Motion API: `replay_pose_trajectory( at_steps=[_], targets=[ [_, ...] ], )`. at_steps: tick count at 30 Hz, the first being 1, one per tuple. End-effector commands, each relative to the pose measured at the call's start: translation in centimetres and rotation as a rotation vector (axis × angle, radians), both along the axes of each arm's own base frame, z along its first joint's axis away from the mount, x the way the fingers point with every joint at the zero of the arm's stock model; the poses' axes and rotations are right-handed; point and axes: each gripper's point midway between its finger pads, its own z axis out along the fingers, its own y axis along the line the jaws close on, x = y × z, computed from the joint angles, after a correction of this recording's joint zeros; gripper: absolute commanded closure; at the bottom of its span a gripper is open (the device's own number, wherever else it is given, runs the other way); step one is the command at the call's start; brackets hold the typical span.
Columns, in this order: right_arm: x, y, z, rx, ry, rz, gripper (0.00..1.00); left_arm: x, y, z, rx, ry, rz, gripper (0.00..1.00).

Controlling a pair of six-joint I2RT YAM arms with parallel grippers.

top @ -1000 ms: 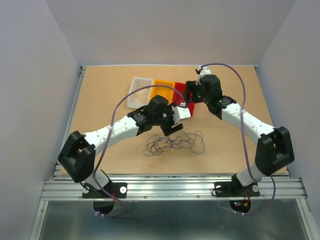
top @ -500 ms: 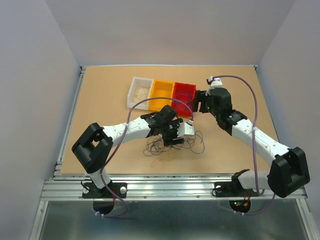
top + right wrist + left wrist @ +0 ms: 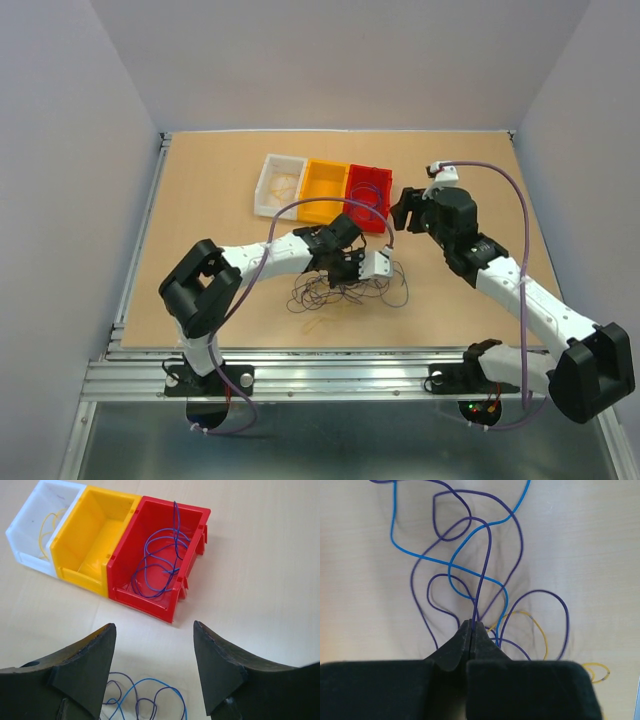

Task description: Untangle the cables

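Note:
The cables [image 3: 340,293] lie as a loose tangle of thin purple, blue and pale yellow strands on the wooden table, near its front middle. My left gripper [image 3: 347,272] is down on the tangle's upper edge. In the left wrist view the left gripper [image 3: 471,625] is shut on a purple cable [image 3: 485,555] that runs straight up from the tips. A blue cable [image 3: 420,556] and a yellow cable [image 3: 540,630] loop around it. My right gripper [image 3: 405,208] hangs open beside the red bin, and the right wrist view shows the right gripper [image 3: 154,625] with nothing between its fingers.
Three bins stand in a row at the back: a white bin [image 3: 25,555] with a yellow wire [image 3: 47,522], a yellow bin [image 3: 80,575], and a red bin [image 3: 150,605] holding a purple wire [image 3: 160,565]. Part of the tangle [image 3: 145,700] shows below the right fingers.
My left gripper came down from above onto the tangle and shut on a purple strand. The right arm drew back from over the red bin toward the right.

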Motion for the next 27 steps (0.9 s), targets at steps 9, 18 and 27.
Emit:
replay_pose_trajectory(
  at_steps=[9,18,27],
  targets=[
    [-9.5,9.2,5.3,0.190,-0.296,0.773,0.25,-1.5,-0.7,21.7,-0.453,-0.105,0.096,1.00],
    [-11.7,12.4,4.3,0.229,-0.373,1.110,0.21,1.3,-1.5,32.3,-0.574,-0.199,0.232,1.00],
    [-10.6,16.6,2.6,0.286,-0.280,1.243,0.36,6.7,1.5,48.6,-0.793,-0.523,0.523,1.00]
  ],
)
